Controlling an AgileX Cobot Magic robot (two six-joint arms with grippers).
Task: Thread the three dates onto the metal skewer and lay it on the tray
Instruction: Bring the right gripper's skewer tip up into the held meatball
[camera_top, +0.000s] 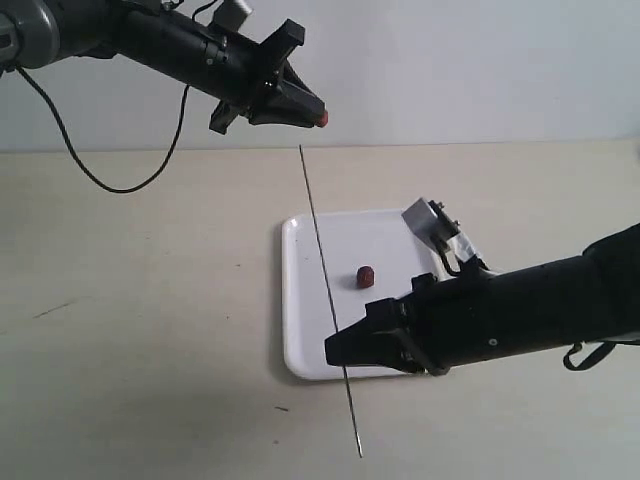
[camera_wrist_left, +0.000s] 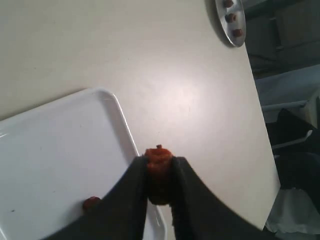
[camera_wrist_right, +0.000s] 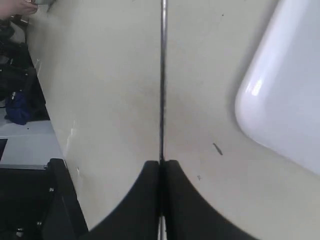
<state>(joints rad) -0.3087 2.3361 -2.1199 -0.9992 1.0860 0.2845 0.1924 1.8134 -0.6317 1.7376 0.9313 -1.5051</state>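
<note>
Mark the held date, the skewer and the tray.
Held date (camera_wrist_left: 159, 165), left wrist view, exposed top.
Skewer (camera_top: 319, 240), exterior view, mid-shaft.
Tray (camera_top: 300, 320), exterior view, bare left side.

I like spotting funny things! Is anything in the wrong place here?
One date lies loose on the white tray, not on the skewer, which looks bare. Odd, since only the loaded skewer belongs there. Nothing looks spilled or broken.

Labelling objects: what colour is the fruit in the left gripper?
Reddish-brown wrinkled date; clearest in the left wrist view.
</note>
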